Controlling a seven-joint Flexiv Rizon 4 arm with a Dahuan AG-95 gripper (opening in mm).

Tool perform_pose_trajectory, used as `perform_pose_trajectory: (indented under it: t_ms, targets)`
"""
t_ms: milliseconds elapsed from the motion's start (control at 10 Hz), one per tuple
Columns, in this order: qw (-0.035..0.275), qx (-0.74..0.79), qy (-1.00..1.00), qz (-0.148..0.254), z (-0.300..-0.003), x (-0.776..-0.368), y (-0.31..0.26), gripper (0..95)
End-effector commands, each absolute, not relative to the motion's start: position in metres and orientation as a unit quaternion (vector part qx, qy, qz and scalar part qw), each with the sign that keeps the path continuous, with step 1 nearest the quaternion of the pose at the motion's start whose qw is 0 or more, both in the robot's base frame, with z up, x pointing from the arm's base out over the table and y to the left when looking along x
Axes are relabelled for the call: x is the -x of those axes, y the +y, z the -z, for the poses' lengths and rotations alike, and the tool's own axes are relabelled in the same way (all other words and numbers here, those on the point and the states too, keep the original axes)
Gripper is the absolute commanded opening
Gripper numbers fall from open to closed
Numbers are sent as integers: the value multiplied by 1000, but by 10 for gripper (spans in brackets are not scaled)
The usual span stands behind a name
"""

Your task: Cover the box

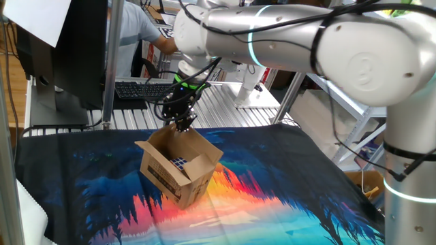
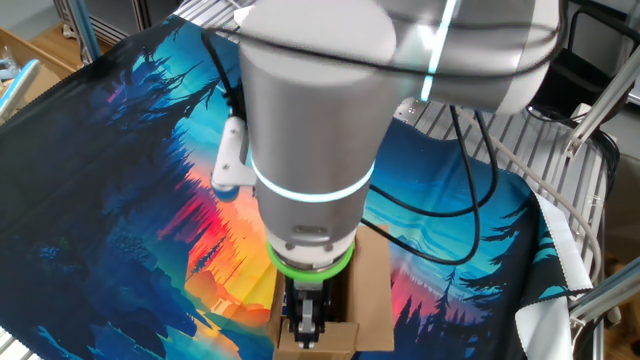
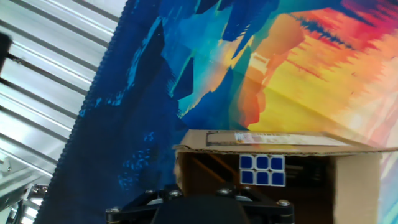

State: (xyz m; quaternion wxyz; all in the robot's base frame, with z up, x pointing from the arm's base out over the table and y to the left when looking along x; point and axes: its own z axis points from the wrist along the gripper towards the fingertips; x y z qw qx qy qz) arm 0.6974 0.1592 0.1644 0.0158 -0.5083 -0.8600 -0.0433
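the box [image 1: 178,167] stands open on the printed cloth [image 1: 272,204] that covers the bench, its flaps up and a cube puzzle [image 3: 262,170] lying inside. the gripper [image 1: 182,124] is at the far flap's top edge, pointing straight down. whether the fingers are wide or narrow, or whether a flap edge is pinched, cannot be told — they are dark and small in one fixed view, and hidden behind the arm in the other.

the step in hand is judged to be folding a flap inward. it is best done by pressing near the flap's free edge and sweeping across the opening in a low arc, so that the light box is not dragged or tipped on the cloth.

the cube is shown most clearly in the hand view, with a labelled flap [image 3: 280,138] seen edge-on. the black print on the box's side [image 1: 163,178] is seen only in one fixed view — the other fixed view is mostly filled by the arm [image 2: 315,130], with just a strip of cardboard [image 2: 372,290] showing.
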Motion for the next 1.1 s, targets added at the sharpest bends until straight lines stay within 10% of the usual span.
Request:
perform_pose_trajectory:
  t_ms: [100,1100]
  targets:
    - [13,504,-863,45,-159,-695,160,380]
    - [8,505,-862,40,-138,-695,158,380]
